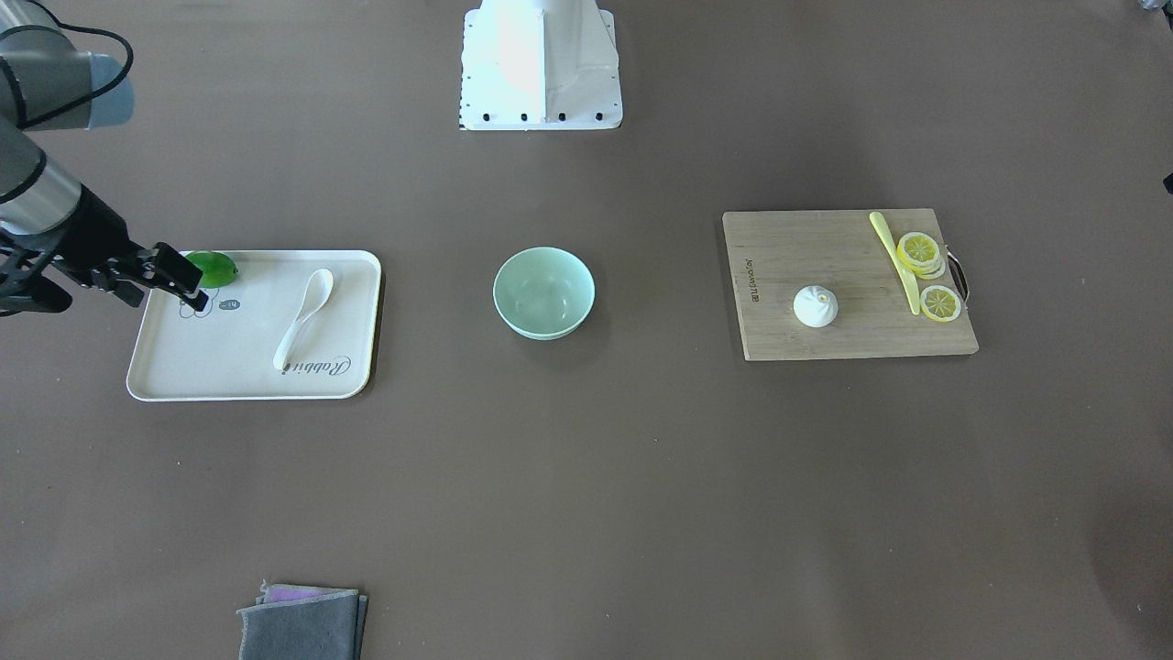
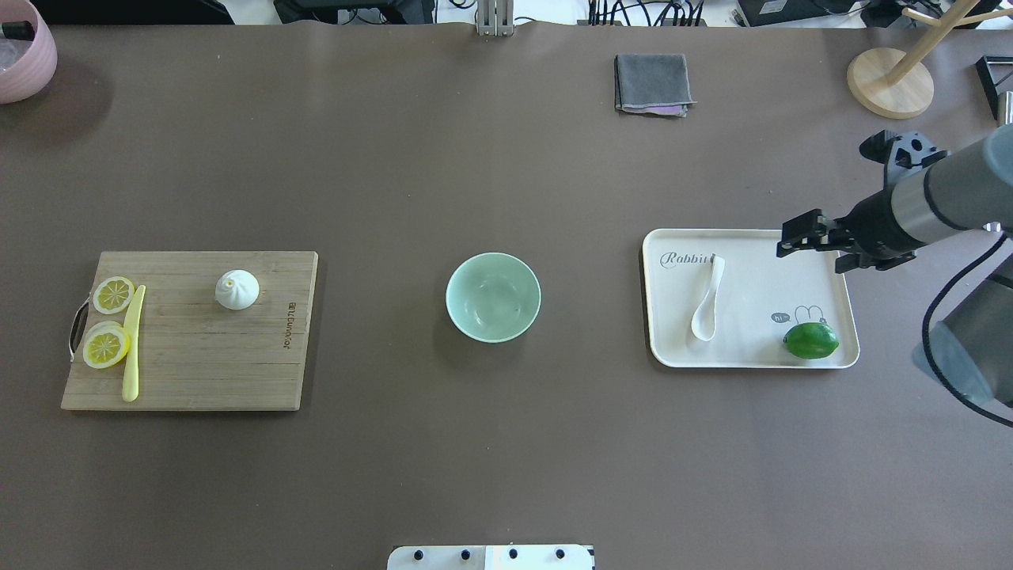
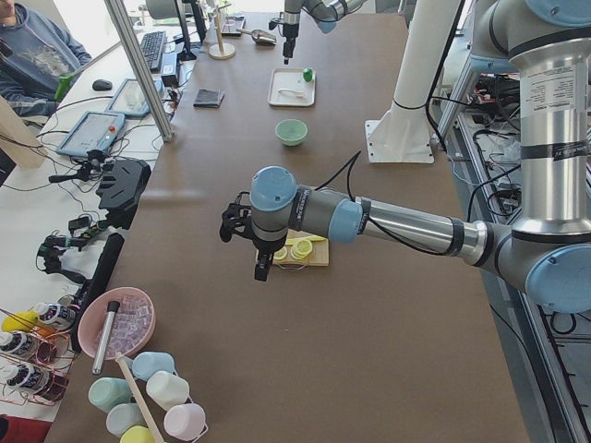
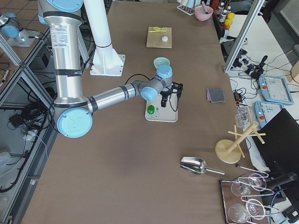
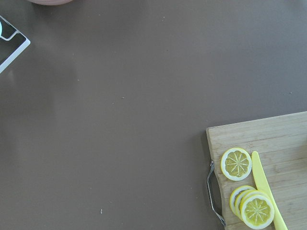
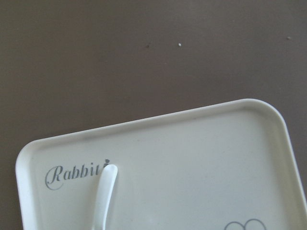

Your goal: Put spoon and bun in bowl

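Observation:
The white spoon [image 1: 307, 316] lies on a cream tray [image 1: 183, 367], scoop toward the robot; it also shows in the overhead view [image 2: 707, 305] and its handle in the right wrist view [image 6: 103, 196]. The bun [image 1: 816, 306] [image 2: 237, 289] sits on a wooden cutting board [image 1: 825, 247]. The empty mint-green bowl [image 1: 543, 292] [image 2: 493, 297] stands between the tray and the board. My right gripper [image 2: 791, 236] [image 1: 188, 284] hovers open over the tray's outer far corner, empty. My left gripper [image 3: 242, 247] hangs beyond the board's outer end; I cannot tell whether it is open or shut.
A green lime [image 2: 810, 340] lies on the tray near the right gripper. A pale yellow knife [image 2: 132, 348] and lemon slices [image 2: 107, 347] lie on the board's outer end. A grey cloth [image 2: 652, 83], a pink bowl [image 2: 24, 51] and a wooden stand [image 2: 890, 79] sit at the far edge.

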You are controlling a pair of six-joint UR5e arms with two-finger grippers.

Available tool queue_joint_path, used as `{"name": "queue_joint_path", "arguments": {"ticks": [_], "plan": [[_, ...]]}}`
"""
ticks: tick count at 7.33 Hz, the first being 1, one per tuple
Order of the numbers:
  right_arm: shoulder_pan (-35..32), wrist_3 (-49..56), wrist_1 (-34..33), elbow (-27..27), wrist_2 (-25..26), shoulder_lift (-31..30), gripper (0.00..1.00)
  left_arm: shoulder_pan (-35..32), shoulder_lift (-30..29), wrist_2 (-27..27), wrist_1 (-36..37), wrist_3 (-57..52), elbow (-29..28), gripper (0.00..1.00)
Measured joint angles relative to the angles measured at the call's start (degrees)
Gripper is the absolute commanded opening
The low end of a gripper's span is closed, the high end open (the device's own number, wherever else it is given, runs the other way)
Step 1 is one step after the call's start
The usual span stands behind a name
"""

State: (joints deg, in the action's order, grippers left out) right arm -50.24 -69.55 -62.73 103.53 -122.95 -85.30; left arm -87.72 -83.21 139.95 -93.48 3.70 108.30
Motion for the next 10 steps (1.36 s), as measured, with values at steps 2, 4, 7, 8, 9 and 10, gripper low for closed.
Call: {"name": "queue_joint_path", "arguments": {"ticks": [2, 4, 7, 8, 9, 10], "plan": [[5.8, -6.4, 0.1, -1.6, 4.1, 3.3, 0.88, 0.0, -0.3, 0.0, 0.0, 0.1, -0.7, 0.98], [8.3, -8.1, 0.1, -4.5, 5.8, 5.9, 0.78, 0.0, -0.5, 0.0, -0.2, 1.3, -0.8, 0.98], [9.4, -8.6, 0.1, -6.5, 6.6, 7.5, 0.67, 0.0, -0.4, 0.1, -1.2, 1.8, -1.1, 0.98], [9.5, -8.6, 0.1, -7.1, 6.8, 7.8, 0.49, 0.0, -0.3, 0.1, -1.3, 1.8, -1.1, 0.98], [9.5, -8.6, 0.1, -7.4, 6.9, 8.0, 0.19, 0.0, -0.3, 0.1, -1.3, 1.8, -1.2, 0.98], [9.5, -8.9, 0.1, -7.5, 6.9, 8.0, 0.17, 0.0, -0.3, 0.1, -1.3, 1.8, -1.1, 0.98]]}}
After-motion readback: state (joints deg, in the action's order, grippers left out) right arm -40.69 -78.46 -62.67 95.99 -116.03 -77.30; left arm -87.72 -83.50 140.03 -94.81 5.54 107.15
